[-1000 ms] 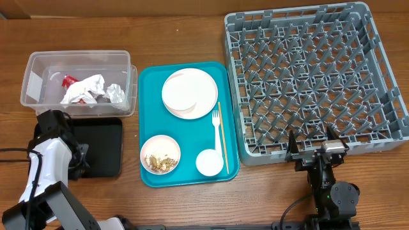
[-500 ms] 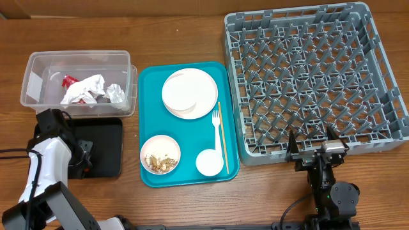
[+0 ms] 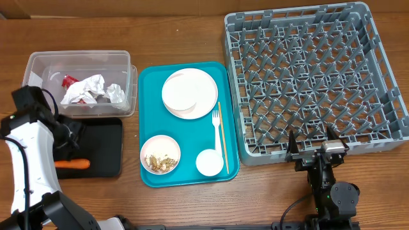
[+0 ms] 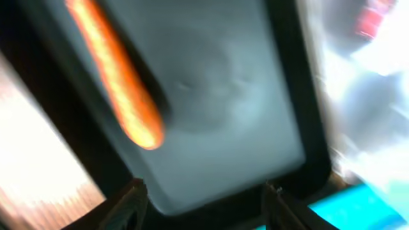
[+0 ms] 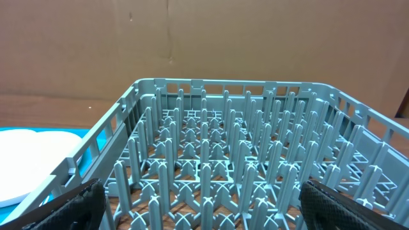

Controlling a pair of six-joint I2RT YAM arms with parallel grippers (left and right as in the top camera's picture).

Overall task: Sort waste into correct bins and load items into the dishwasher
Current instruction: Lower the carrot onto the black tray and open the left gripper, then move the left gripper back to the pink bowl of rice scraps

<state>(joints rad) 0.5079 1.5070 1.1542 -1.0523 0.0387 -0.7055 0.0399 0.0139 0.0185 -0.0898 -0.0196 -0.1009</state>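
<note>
The right pincer sits nearest, by the table's front edge. Its jaws are spread wide and empty, over the near wall of the grey dish rack. The left pincer hangs over the black tray, jaws parted with nothing between them. The small orange carrot lies loose on that tray's floor, toward its near left corner. A strip of bare wood separates the black tray from the teal tray, whose right edge lies just beside the rack. The teal tray carries a bowl of nut scraps, a cup, a fork, a thin stick and a plate. Farther back, the clear tub holds crumpled napkins and a red wrapper.
</note>
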